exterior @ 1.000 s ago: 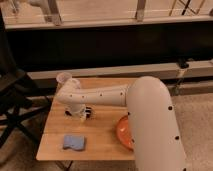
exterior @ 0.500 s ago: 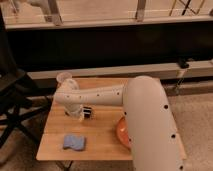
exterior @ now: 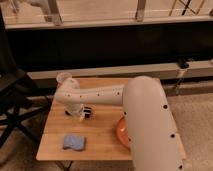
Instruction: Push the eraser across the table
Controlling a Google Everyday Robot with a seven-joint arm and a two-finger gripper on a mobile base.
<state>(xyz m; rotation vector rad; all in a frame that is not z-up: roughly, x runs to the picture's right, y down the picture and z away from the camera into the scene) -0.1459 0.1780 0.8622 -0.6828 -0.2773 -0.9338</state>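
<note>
The eraser (exterior: 88, 113) shows only as a short dark block poking out from under the arm, lying near the middle of the table (exterior: 102, 137), toward its left half. The gripper (exterior: 80, 116) comes down right at the eraser's left end, its fingers pressed together with nothing pinched between them; whether it touches the block I cannot tell. The table's top is pale wood in long slats with square corners. The smooth white arm (exterior: 100, 95) reaches across it from the bulky rounded shoulder on the right. A soft light-blue pad (exterior: 74, 142) lies near the front left edge, well apart from the eraser, with bare wood between them. An orange bowl (exterior: 122, 131) peeks out at the right, partly hidden by the arm. A pale cup (exterior: 63, 78) stands at the back left corner. A dark chair (exterior: 12, 100) sits just beside the table's left edge.
</note>
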